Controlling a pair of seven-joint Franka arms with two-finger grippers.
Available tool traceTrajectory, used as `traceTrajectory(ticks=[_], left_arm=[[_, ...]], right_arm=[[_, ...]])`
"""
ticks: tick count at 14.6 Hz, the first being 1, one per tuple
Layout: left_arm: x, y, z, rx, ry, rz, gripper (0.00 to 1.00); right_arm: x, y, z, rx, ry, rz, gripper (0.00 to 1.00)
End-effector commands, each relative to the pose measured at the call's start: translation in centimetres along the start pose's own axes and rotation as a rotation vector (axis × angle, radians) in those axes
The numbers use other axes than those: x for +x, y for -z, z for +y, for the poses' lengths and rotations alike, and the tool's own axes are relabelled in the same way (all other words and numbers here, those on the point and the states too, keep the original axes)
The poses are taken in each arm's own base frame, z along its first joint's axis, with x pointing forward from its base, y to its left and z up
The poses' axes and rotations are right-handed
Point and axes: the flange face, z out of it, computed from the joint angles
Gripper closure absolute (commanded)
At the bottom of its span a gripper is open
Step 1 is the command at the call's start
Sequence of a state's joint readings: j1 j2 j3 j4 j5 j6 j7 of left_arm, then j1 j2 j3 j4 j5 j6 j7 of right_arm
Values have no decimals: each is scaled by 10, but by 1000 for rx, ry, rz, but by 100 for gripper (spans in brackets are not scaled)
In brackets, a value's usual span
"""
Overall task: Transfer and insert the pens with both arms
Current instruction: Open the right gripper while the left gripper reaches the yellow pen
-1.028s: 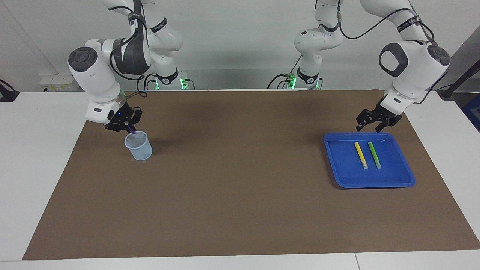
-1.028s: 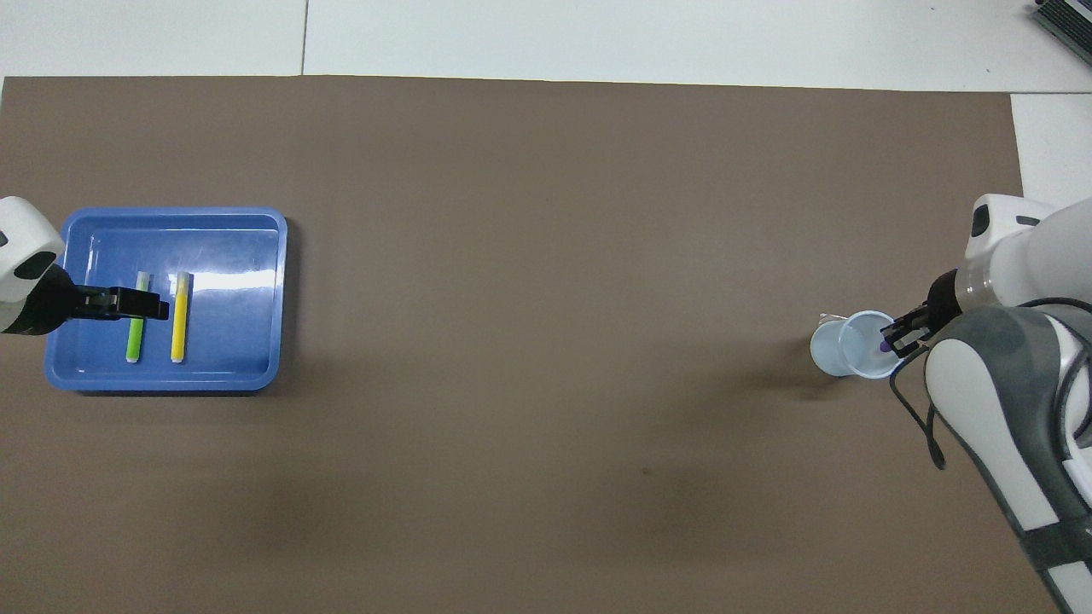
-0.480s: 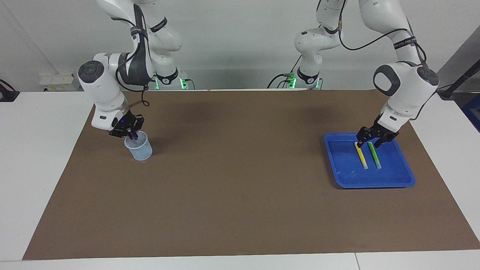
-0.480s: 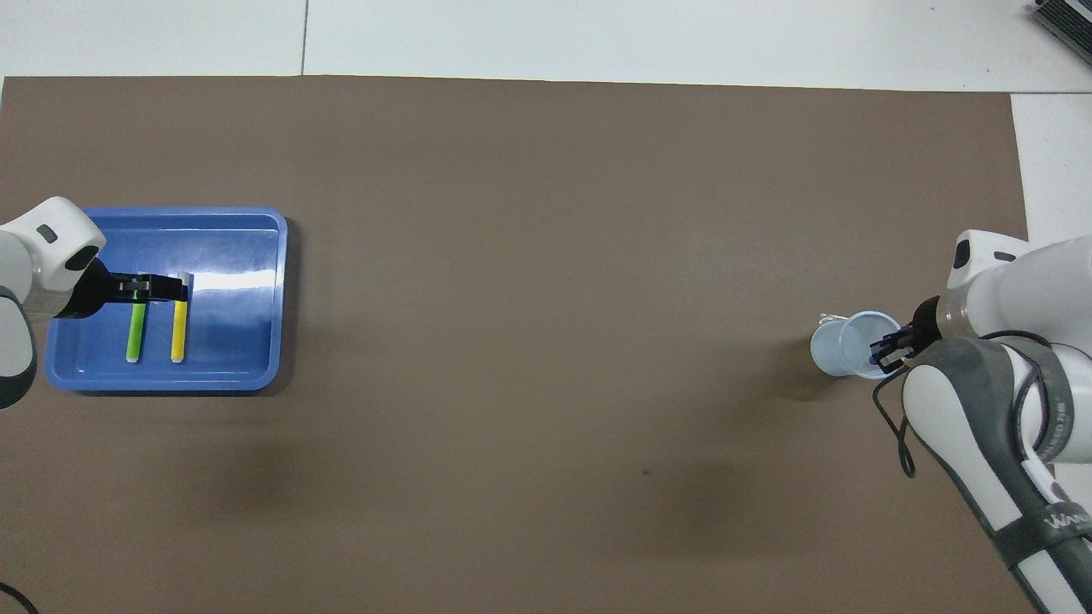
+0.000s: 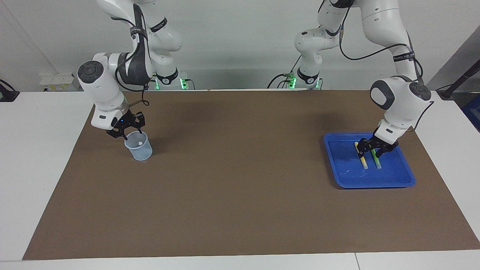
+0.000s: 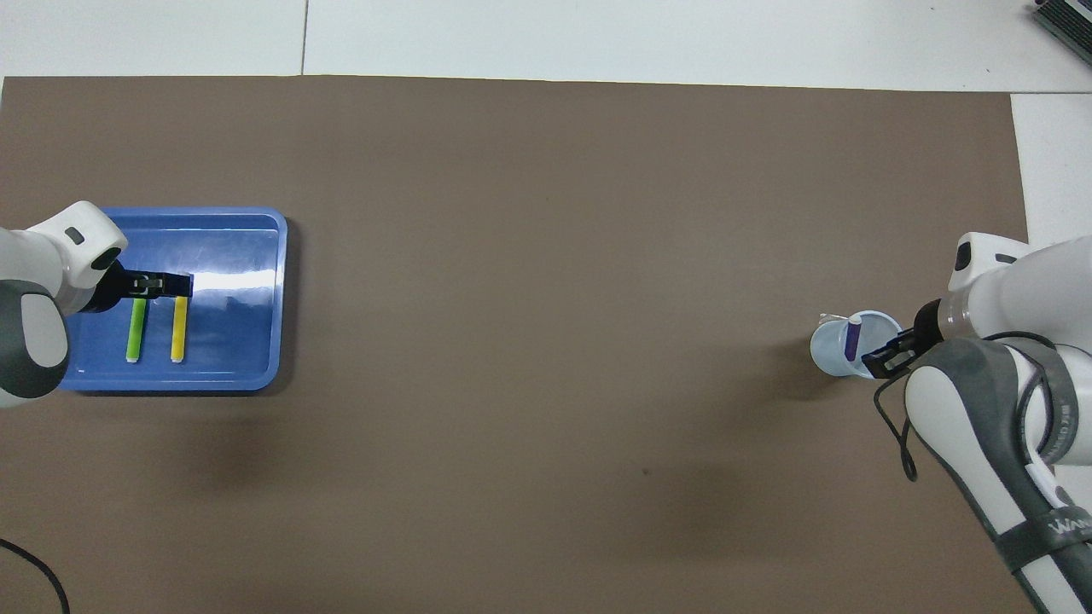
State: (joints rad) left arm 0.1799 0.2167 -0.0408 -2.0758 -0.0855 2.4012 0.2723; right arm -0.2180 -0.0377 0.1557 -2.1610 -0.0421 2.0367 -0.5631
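Purple pen (image 6: pixel 851 338) in cup (image 5: pixel 139 146), right pincer (image 5: pixel 126 132) apart above; left pincer (image 5: pixel 371 149) apart astride yellow pen (image 5: pixel 363 160).

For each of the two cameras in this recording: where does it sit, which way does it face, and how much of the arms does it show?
Facing view: high across the table, facing the robots; both arms mostly in view, bases at top.
Overhead view: above the robots' end, looking steeply down; only forearms and wrists enter from the left and right sides.
Shared: blue tray under the left gripper, cup with purple pen by the right gripper.
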Motion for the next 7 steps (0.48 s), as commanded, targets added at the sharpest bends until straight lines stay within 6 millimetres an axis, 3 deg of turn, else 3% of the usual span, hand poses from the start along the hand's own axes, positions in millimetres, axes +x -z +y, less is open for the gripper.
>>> traceTrajectory(ticks=[1, 3, 7], left_arm=[[3, -16, -6, 19, -16, 21, 20], [4, -20, -4, 19, -19, 24, 21], [1, -26, -6, 21, -17, 25, 29]], right_arm=[[5, 37, -10, -2, -6, -14, 40], [16, 56, -28, 77, -26, 23, 40], [33, 64, -57, 225, -81, 115, 38]])
